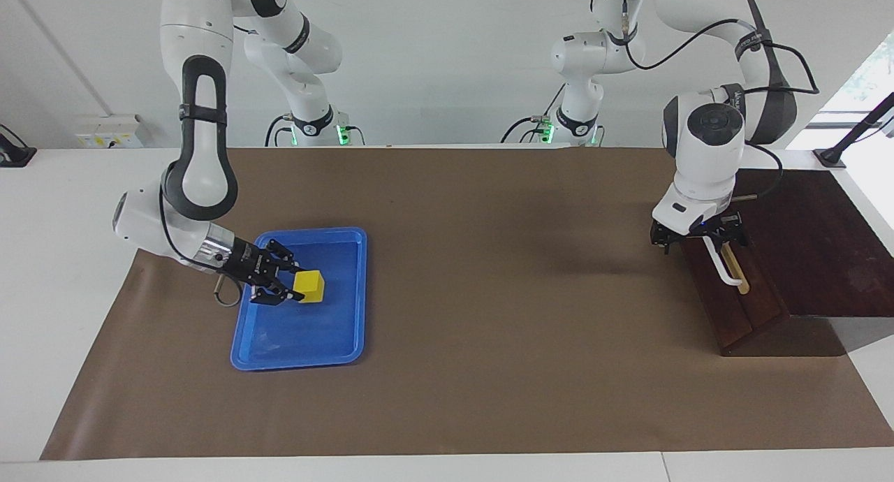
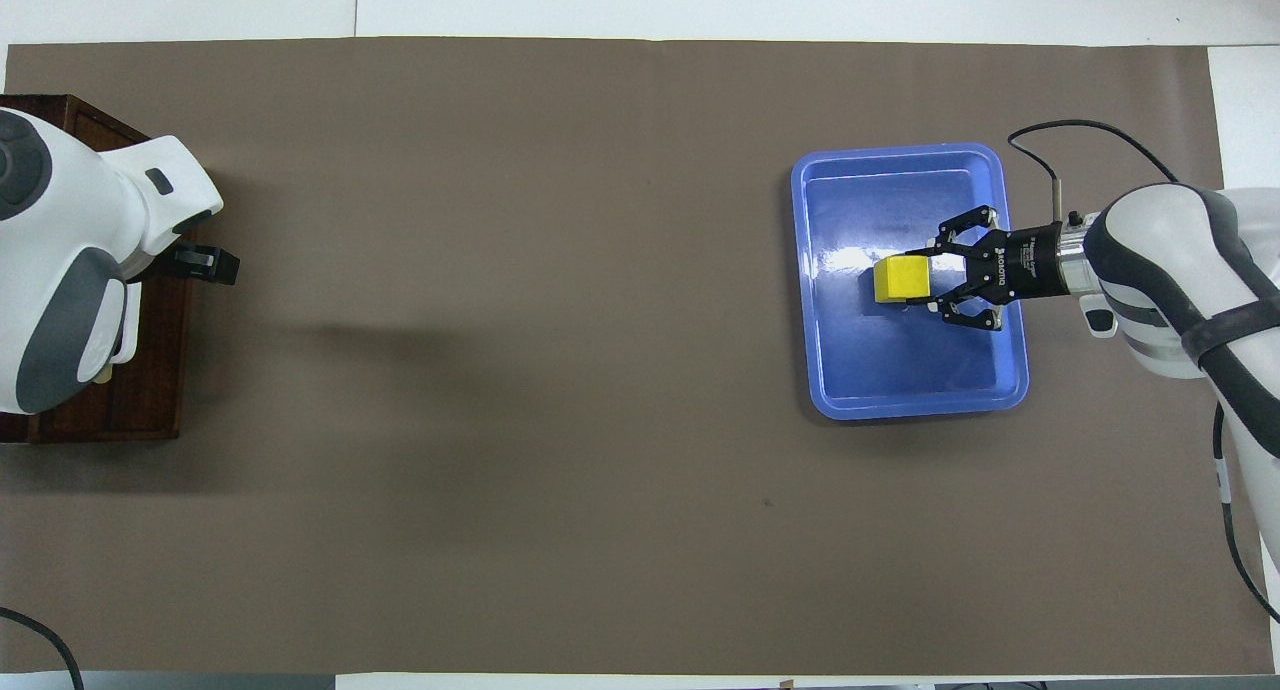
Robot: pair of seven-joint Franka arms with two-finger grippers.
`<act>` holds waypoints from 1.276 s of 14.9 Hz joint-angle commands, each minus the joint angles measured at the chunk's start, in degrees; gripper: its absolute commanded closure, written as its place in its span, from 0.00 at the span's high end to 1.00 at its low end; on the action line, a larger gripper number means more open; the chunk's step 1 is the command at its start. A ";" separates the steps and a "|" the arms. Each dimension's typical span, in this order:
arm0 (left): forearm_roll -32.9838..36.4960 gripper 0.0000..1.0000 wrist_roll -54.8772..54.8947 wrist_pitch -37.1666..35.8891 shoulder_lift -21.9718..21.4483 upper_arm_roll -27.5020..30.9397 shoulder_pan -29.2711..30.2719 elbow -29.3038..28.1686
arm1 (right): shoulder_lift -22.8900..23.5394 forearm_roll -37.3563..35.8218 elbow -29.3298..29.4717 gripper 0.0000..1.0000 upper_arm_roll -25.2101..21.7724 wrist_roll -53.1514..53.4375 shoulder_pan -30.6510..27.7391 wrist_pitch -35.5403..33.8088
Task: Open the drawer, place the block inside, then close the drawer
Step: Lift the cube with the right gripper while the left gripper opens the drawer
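Note:
The yellow block (image 1: pixel 311 286) is between the fingertips of my right gripper (image 1: pixel 293 285), which is shut on it just above the floor of the blue tray (image 1: pixel 346 342). In the overhead view the block (image 2: pixel 902 279) casts a small shadow on the tray (image 2: pixel 900 390) under my right gripper (image 2: pixel 935 280). The dark wooden box (image 1: pixel 817 251) stands at the left arm's end of the table. Its drawer (image 1: pixel 740 314) looks shut. My left gripper (image 1: pixel 702 241) is at the middle of the white bar handle (image 1: pixel 725 269). In the overhead view the left arm hides most of the box (image 2: pixel 110 405).
Brown paper (image 1: pixel 489 293) covers the table between the tray and the box. A cable loops from the right wrist beside the tray (image 2: pixel 1050 135).

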 commanded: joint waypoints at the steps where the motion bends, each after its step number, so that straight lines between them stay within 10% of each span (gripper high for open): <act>1: 3.97 1.00 0.02 3.46 0.13 -0.17 1.73 -1.50 | 1.80 -1.71 6.84 0.00 0.07 6.06 3.27 -2.29; 10: 4.33 1.00 -0.16 9.10 2.51 -0.34 1.91 -4.76 | 4.53 -1.90 19.42 0.00 1.13 24.61 15.84 -2.48; 19: -0.15 1.00 -9.64 9.28 3.22 -0.61 -7.49 -3.26 | 5.24 -1.90 19.96 0.00 1.04 42.09 30.52 9.81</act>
